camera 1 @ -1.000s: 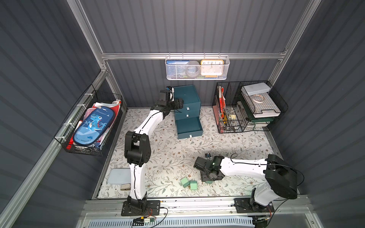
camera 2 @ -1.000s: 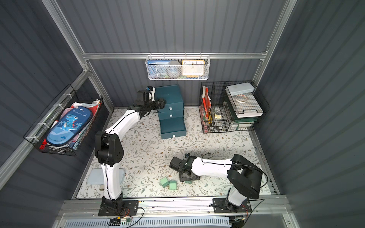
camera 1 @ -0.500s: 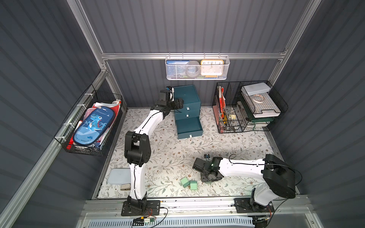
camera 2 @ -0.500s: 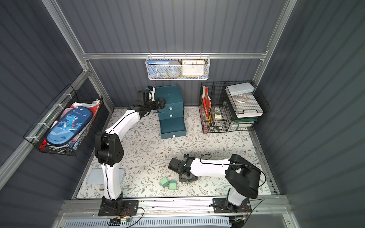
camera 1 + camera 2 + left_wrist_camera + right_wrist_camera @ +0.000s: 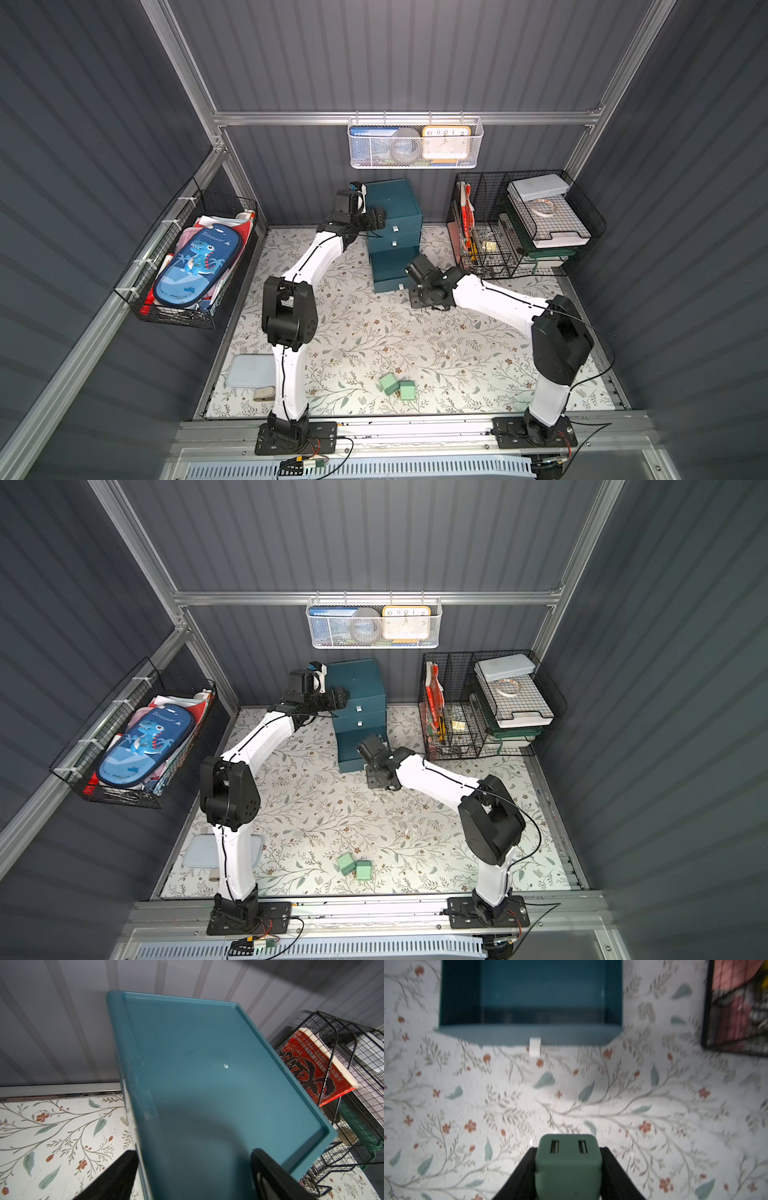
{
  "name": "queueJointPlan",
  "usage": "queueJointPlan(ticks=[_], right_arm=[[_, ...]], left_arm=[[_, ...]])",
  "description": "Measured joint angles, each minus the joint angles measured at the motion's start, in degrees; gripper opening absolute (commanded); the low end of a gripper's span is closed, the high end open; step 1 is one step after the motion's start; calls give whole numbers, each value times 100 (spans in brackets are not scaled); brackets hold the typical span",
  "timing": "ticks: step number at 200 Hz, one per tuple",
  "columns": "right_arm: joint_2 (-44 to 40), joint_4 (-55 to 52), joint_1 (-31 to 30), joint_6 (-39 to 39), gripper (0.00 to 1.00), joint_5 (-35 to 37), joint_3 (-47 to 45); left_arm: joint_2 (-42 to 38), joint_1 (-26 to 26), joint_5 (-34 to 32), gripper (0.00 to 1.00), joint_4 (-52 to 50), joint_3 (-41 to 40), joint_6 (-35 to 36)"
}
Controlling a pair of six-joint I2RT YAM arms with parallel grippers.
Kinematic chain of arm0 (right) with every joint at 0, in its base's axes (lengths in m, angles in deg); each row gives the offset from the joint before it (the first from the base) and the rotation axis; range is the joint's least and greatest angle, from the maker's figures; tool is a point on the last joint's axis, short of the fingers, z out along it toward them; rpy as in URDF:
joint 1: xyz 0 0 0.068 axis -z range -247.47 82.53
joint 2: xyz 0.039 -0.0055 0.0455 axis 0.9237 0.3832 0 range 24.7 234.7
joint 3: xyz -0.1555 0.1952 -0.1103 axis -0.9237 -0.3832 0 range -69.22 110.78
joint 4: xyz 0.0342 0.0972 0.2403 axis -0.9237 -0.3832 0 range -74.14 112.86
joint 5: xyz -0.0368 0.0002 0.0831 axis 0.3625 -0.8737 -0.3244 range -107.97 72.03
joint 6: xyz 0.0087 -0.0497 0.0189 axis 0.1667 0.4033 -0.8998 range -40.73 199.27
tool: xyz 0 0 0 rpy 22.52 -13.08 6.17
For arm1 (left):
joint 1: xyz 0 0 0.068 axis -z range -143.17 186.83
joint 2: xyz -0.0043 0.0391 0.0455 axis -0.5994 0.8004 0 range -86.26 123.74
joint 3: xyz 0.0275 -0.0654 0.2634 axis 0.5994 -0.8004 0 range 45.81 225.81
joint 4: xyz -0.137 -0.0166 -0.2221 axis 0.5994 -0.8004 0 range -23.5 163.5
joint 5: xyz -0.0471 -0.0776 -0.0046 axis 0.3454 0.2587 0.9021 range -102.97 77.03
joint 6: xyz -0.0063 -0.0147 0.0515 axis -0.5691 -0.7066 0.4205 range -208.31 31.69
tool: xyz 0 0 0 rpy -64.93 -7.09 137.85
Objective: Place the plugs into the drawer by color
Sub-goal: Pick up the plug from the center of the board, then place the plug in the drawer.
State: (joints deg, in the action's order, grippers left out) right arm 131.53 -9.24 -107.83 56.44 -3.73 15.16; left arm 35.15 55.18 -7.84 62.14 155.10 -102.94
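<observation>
The left jaws stand open over the top of the drawer cabinet (image 5: 395, 203), whose bottom drawer (image 5: 388, 266) is pulled out. Two mint plugs (image 5: 389, 383) wait on the counter (image 5: 457, 353); the right jaws grip a third plug (image 5: 568, 1167) short of that drawer. Pink and blue unseen, probably stowed.

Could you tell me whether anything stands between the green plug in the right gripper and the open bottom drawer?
Nothing visible does. In the right wrist view the right gripper holds the green plug, and only bare floral mat lies between it and the open bottom drawer's front.
</observation>
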Motion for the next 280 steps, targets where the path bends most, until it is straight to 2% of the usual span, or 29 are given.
queueJointPlan(ticks=[30, 67, 107, 160, 184, 236, 280], right_arm=[[575, 605, 315, 732, 33, 74, 765], [1381, 1043, 396, 1338, 34, 129, 1512], [1950, 1178, 481, 1631, 34, 136, 1849], [2332, 1217, 664, 1646, 37, 157, 1880], [2455, 1246, 704, 1624, 42, 155, 1945], [2492, 1147, 726, 1624, 63, 140, 2096], [2343, 850, 732, 1620, 63, -42, 2457]], left_arm=[[0, 0, -2, 89, -2, 0, 0], [0, 0, -2, 89, -2, 0, 0], [0, 0, -2, 89, -2, 0, 0], [0, 0, 0, 89, -2, 0, 0], [0, 0, 2, 89, -2, 0, 0], [0, 0, 0, 89, -2, 0, 0], [0, 0, -2, 89, -2, 0, 0]])
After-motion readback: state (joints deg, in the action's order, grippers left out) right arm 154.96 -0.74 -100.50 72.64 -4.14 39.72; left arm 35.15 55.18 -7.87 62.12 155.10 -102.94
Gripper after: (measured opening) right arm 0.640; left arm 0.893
